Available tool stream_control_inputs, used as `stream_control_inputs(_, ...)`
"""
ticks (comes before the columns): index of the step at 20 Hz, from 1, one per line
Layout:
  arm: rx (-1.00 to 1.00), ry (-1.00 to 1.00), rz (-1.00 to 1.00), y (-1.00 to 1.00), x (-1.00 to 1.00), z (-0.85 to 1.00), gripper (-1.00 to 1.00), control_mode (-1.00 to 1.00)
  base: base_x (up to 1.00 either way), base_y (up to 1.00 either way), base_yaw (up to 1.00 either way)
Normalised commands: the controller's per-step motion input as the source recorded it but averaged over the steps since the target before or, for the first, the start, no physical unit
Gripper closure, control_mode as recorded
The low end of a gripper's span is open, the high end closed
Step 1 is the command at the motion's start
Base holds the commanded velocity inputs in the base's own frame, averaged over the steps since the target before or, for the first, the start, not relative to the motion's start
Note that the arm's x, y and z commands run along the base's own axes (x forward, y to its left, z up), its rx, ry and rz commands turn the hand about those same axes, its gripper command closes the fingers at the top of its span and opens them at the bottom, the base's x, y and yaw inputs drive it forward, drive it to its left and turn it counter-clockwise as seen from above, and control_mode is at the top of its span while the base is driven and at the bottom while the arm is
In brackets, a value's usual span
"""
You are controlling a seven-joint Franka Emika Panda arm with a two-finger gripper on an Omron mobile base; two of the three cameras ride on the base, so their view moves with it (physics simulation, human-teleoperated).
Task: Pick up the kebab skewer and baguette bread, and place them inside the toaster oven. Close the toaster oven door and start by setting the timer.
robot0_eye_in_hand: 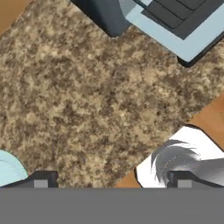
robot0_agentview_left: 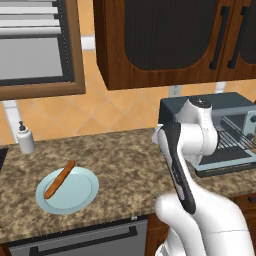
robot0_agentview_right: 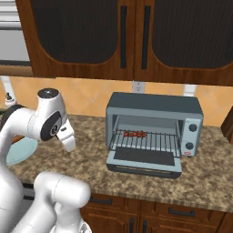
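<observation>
The kebab skewer (robot0_agentview_right: 134, 134) already lies on the wire rack inside the toaster oven (robot0_agentview_right: 154, 111), whose toaster oven door (robot0_agentview_right: 144, 163) hangs down flat toward the near edge of the tabletop (robot0_agentview_left: 125, 165), left open, I judge, so the bread can follow. The baguette bread (robot0_agentview_left: 59, 179) rests slantwise on a pale blue plate (robot0_agentview_left: 80, 197) at the left, well apart from the oven. The hand (robot0_eye_in_hand: 111, 183) hangs over bare stone between the plate and the oven door, its fingers spread wide and holding nothing, which suits a reach for the loaf next. A white soap dispenser (robot0_agentview_left: 25, 139) stands by the far wall beyond the plate, clear of that path. Nothing lies between the hand and the bread; the lowered door juts out and would need a wide berth on the way back.
</observation>
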Motion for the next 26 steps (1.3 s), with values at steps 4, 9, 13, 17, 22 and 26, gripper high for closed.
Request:
stream_control_inputs(4, -0.12, 0.20, 0.53, 1.00, -0.51, -0.12, -1.00, -1.00, 0.00, 0.00, 0.00)
stream_control_inputs(9, -0.12, 0.20, 0.37, 1.00, -0.28, -0.06, -1.00, -1.00, 0.00, 0.00, 0.00)
stream_control_inputs(13, -0.06, 0.13, 0.05, 1.00, 0.25, 0.00, -1.00, -1.00, 0.00, 0.00, 0.00)
stream_control_inputs(17, 0.00, 0.10, 0.00, 1.00, 0.52, 0.00, -1.00, -1.00, 0.00, 0.00, 0.00)
stream_control_inputs(22, 0.00, 0.05, 0.00, 0.94, 0.61, -0.04, -1.00, -1.00, 0.00, 0.00, 0.00)
stream_control_inputs(26, 0.00, 0.00, 0.00, 0.62, 0.63, -0.28, -1.00, -1.00, 0.00, 0.00, 0.00)
